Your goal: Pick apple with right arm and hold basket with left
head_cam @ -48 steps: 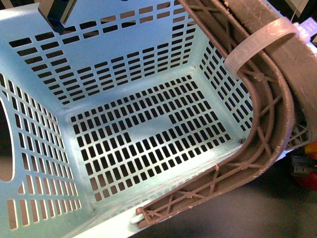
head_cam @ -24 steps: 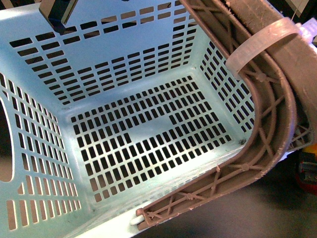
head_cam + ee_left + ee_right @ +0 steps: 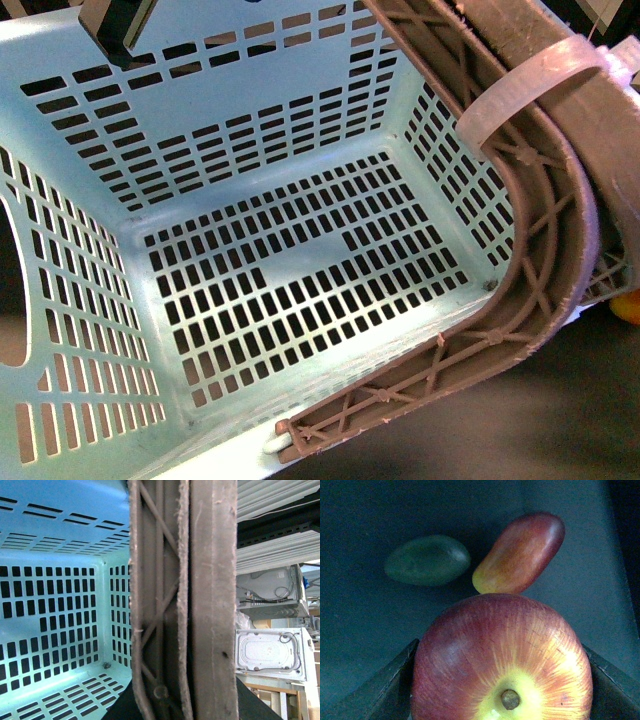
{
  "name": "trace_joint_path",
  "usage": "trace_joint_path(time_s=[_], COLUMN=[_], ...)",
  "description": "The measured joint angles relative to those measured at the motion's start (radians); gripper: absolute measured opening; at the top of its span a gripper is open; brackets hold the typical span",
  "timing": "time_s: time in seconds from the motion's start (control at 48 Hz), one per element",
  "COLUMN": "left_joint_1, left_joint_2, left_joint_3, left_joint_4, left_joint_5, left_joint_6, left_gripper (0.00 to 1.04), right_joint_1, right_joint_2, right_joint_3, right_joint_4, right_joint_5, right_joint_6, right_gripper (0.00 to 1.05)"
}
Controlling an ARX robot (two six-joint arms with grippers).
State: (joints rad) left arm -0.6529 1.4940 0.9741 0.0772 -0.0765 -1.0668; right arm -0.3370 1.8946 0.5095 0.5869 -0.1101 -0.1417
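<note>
The basket (image 3: 250, 140) fills the front view, tipped so that its open mouth faces the camera, and nothing lies on its slotted floor. Its brown ribbed handle (image 3: 540, 260) sweeps down the robot's right side and carries a white zip tie (image 3: 520, 90) near the top. In the left wrist view the same handle runs straight across the middle at very close range. The left tool's dark fingers show at the bottom edge of that view, one on each side of the handle, so it is judged closed on the handle. The dark table (image 3: 360, 630) shows in the right wrist view. Beyond the apple, a green avocado (image 3: 427, 560) and an orange-red fruit (image 3: 520, 555) lie side by side on it. Whether that fruit touches the apple cannot be told. The apple (image 3: 495, 625) sits directly in the right tool (image 3: 500, 647), stem end toward the wrist camera. One dark finger (image 3: 390, 685) is hard against each flank, so the tool is judged closed on the apple. The right arm is therefore the nearer one, and the left holds the basket by its handle during the pick. Room to move is judged to lie straight back, away from the two fruits. A yellow sliver (image 3: 628, 305) beside the handle at the front view's right edge cannot be identified.
</note>
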Motion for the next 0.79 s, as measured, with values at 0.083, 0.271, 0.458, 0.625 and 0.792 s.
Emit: trace_joint_path(time_s=[0.083,0.271,0.458,0.625,0.792], left_joint_1=[0.0,0.0,0.0,0.0,0.0], left_joint_2=[0.0,0.0,0.0,0.0,0.0], left_joint_3=[0.0,0.0,0.0,0.0,0.0], left_joint_4=[0.0,0.0,0.0,0.0,0.0], left_joint_5=[0.0,0.0,0.0,0.0,0.0], left_joint_6=[0.0,0.0,0.0,0.0,0.0], left_gripper=[0.16,0.16,0.16,0.16,0.16], right_joint_1=[0.002,0.106,0.264,0.475,0.649], right_joint_2=[-0.126,-0.543,-0.78,-0.881,-0.862], right_joint_3=[-0.031,-0.049,-0.005,0.005,-0.045], right_joint_4=[-0.042,-0.193,-0.283,-0.296,-0.276], right_joint_5=[-0.032,-0.052,0.022,0.11,0.162], right_joint_6=[0.022,0.122,0.187,0.237,0.251], right_gripper=[0.79,0.79,0.79,0.79,0.79])
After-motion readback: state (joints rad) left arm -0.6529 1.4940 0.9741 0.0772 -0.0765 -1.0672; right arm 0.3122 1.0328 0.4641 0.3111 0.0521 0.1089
